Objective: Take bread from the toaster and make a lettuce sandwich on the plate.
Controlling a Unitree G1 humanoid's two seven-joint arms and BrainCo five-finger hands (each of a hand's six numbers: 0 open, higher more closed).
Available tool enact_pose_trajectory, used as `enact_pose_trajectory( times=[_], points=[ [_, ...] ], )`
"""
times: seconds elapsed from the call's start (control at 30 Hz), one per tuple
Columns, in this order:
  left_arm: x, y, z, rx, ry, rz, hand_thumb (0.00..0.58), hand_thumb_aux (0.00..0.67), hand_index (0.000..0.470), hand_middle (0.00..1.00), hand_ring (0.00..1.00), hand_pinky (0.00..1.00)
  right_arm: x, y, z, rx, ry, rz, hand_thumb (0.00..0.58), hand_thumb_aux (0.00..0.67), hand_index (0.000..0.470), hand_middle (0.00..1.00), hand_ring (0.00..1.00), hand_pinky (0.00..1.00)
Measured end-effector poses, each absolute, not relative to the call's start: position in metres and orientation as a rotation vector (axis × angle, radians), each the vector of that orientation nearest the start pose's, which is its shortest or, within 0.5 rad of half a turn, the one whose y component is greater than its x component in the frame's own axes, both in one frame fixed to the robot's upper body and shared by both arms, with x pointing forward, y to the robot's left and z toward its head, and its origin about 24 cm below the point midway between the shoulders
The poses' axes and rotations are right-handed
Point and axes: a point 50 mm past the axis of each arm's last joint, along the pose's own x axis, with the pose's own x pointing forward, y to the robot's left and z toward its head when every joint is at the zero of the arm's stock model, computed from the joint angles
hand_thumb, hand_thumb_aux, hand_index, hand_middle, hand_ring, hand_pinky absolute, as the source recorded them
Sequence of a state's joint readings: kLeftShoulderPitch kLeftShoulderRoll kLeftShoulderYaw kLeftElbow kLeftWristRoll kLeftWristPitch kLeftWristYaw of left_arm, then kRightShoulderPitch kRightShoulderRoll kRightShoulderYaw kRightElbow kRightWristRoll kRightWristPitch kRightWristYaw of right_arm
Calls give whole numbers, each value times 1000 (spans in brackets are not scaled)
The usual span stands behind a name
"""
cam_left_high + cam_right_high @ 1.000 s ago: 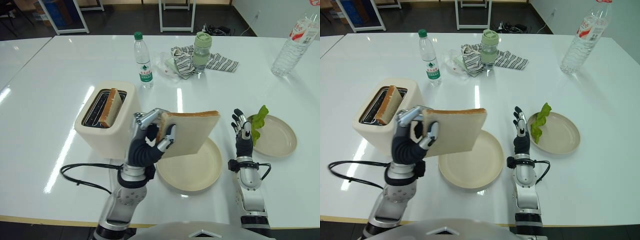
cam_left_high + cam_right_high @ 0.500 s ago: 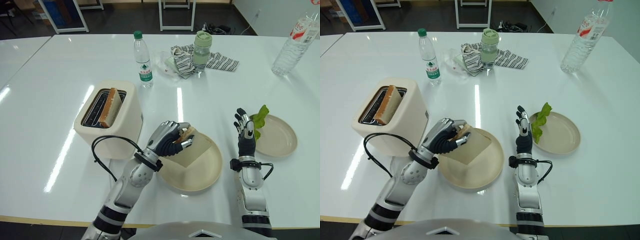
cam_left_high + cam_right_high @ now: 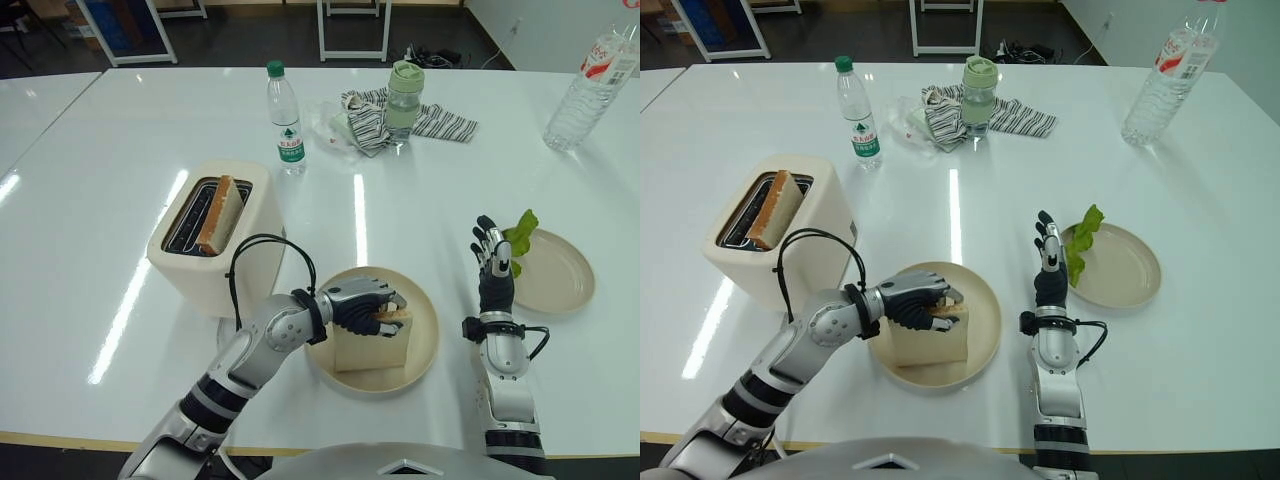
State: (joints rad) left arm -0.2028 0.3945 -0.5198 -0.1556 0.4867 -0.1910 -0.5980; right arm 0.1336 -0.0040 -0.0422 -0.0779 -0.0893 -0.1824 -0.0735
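Left hand (image 3: 360,303) is clamped on a square pale bread slice (image 3: 370,352) resting on the round beige plate (image 3: 427,335), while the right hand (image 3: 492,270) stands straight-fingered and holds nothing beside the frilly lettuce (image 3: 520,234).

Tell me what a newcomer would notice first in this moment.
The left hand grips a bread slice by its top edge on the plate at front centre. Behind it to the left, a second slice sits in the toaster. To the right, the right hand stands open beside a side plate holding lettuce.
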Motion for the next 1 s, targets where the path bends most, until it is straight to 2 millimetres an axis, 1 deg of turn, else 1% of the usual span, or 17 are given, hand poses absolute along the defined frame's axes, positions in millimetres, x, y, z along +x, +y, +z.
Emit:
enact_pose_trajectory(
  times=[0.1,0.17,0.2,0.23,0.27,0.37,0.43,0.47,0.53,0.63,0.73,0.8,0.83,0.87,0.93,0.97,1.0],
  points=[
    [228,59,62,981,-250,-1166,580,670,470,1000,1000,1000,225,-170,46,-99,-130,-143,0,0,0,0,0,0],
    [227,59,57,980,-233,-1176,580,670,470,1000,1000,1000,224,-169,46,-97,-127,-142,0,0,0,0,0,0],
    [227,59,56,979,-235,-1178,579,644,452,976,976,976,224,-169,46,-97,-126,-143,0,0,0,0,0,0],
    [227,58,55,980,-243,-1179,491,407,286,369,369,369,224,-169,45,-96,-125,-143,0,0,0,0,0,0],
    [226,57,55,989,-253,-1171,0,0,0,0,0,0,224,-169,45,-95,-125,-142,0,0,0,0,0,0],
    [229,54,56,1077,-338,-1082,0,0,0,0,0,0,224,-168,45,-94,-125,-139,0,0,0,0,0,0],
    [232,54,64,1111,-422,-1010,0,0,0,0,0,0,224,-168,45,-94,-126,-138,0,0,0,0,0,0],
    [232,54,70,1125,-473,-968,0,0,0,0,0,0,224,-168,45,-94,-126,-138,0,0,0,0,0,0],
    [231,53,90,1141,-619,-866,0,0,0,0,0,0,224,-168,45,-94,-126,-139,0,0,0,0,0,0],
    [228,53,107,1136,-757,-765,0,0,0,0,0,0,224,-168,45,-94,-126,-139,0,0,0,0,0,0],
    [224,54,127,1094,-898,-640,0,0,0,0,0,0,224,-167,45,-94,-126,-139,0,0,0,0,0,0],
    [221,59,141,1009,-951,-539,0,0,0,0,0,0,224,-168,46,-96,-128,-136,0,0,0,0,0,0],
    [220,61,144,931,-943,-515,0,0,0,0,0,0,224,-168,47,-100,-132,-133,0,0,0,0,0,0],
    [219,65,146,815,-905,-491,0,0,0,0,0,0,224,-168,49,-111,-143,-132,0,0,0,0,0,0],
    [218,74,140,596,-787,-472,0,0,0,0,0,0,223,-169,57,-163,-193,-132,0,0,0,0,0,0],
    [219,79,134,513,-722,-462,0,0,0,0,0,0,222,-171,63,-197,-224,-135,0,0,0,0,0,0],
    [219,85,122,454,-639,-453,0,0,0,0,0,0,220,-174,71,-238,-264,-147,0,0,0,0,0,0]
  ],
)
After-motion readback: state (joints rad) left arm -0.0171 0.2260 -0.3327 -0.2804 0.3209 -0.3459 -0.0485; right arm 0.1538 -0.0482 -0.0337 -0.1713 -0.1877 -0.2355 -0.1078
